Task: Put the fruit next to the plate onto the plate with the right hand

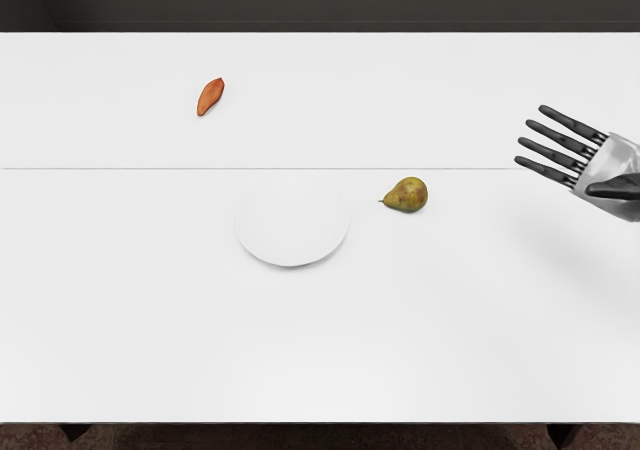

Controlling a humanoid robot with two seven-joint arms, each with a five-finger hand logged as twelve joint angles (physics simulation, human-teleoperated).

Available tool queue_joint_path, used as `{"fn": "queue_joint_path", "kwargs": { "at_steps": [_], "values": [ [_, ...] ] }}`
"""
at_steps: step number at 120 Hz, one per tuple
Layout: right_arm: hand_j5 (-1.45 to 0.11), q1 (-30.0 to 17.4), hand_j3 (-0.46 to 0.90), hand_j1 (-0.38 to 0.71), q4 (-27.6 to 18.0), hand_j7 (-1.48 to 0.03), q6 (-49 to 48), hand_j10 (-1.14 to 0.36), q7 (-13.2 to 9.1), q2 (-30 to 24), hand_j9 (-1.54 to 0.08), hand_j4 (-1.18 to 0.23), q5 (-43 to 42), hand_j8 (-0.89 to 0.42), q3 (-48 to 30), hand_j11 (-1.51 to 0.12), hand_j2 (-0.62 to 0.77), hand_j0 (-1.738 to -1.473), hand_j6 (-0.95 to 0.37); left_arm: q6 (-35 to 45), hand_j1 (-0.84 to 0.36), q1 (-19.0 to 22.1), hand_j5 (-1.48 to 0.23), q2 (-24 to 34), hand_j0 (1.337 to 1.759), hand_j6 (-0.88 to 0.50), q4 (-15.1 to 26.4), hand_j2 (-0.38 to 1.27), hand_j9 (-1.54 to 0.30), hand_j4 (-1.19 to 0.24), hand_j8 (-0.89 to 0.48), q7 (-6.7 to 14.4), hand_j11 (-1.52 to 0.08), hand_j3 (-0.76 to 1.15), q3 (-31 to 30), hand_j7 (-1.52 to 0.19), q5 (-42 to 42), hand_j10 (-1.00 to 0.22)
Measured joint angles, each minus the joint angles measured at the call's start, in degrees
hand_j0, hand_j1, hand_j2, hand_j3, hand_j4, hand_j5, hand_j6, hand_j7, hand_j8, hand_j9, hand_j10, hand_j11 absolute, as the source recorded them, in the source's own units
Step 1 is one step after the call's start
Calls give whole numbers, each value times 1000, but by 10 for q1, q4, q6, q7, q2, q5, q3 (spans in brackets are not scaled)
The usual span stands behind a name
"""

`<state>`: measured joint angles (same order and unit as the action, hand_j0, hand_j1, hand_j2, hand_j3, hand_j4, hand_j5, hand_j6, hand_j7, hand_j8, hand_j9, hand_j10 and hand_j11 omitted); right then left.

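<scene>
Bench (150,320): a plain white top that fills nearly the whole head view. A thin straight seam crosses it from side to side just above the plate.

Plate (292,220): round, white and flat, near the middle of the bench. It sits just below the seam, and its upper rim comes close to that line. It carries nothing.

Pear (406,195): yellow-green with a brownish blush, lying on its side on the bench to the right of the plate. It is near the rim but apart from it, with a clear strip of bench between. Its narrow stem end points left, toward the plate. It is not on the plate.

Right hand (592,165): it enters from the right edge, well apart from the pear and a little higher in the picture. Only the hand and a short piece of light grey wrist show.

Hand state: released. The four dark fingers (560,140) stretch straight and fan out toward the upper left, and the thumb lies below the palm. The hand grasps nothing and touches neither pear nor plate.

Orange item (210,96): a small, tapered, reddish-orange piece, possibly a sweet potato. It lies tilted on the far left part of the bench, well apart from the plate and pear.

Background: a dark wall runs behind the far edge of the bench.
</scene>
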<state>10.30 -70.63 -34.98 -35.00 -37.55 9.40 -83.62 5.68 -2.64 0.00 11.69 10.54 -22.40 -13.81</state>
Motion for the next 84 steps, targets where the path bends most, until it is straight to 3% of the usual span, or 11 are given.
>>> {"fn": "queue_joint_path", "kwargs": {
  "at_steps": [39, 54, 72, 84],
  "values": [
    [-44, 2, 0, -309, -6, -44, 0, -32, 0, -1, -44, -32, -9, -31, -2, -44, -6, -1658, -31, 0, 349, 0, 0, 0, 1658, 0, 0, 0, 0, 0, 0, 0, 0, 0, 0, 0, 0, 0],
    [-43, 8, 0, -310, -59, -43, 0, -32, 0, -3, -43, -31, -75, -31, -21, -43, -5, -1658, -30, 0, 349, 0, 0, 0, 1658, 0, 0, 0, 0, 0, 0, 0, 0, 0, 0, 0, 0, 0],
    [-43, 74, 0, -310, -137, -44, 0, -32, 0, -1, -43, -32, -252, -32, -12, -43, -5, -1658, -31, 0, 349, 0, 0, 0, 1658, 0, 0, 0, 0, 0, 0, 0, 0, 0, 0, 0, 0, 0],
    [-44, 159, 0, -309, -173, -44, 43, -33, 0, 0, -44, -33, -346, -32, 80, -44, -6, -1658, -32, 0, 349, 0, 0, 0, 1658, 0, 0, 0, 0, 0, 0, 0, 0, 0, 0, 0, 0, 0]
  ]
}}
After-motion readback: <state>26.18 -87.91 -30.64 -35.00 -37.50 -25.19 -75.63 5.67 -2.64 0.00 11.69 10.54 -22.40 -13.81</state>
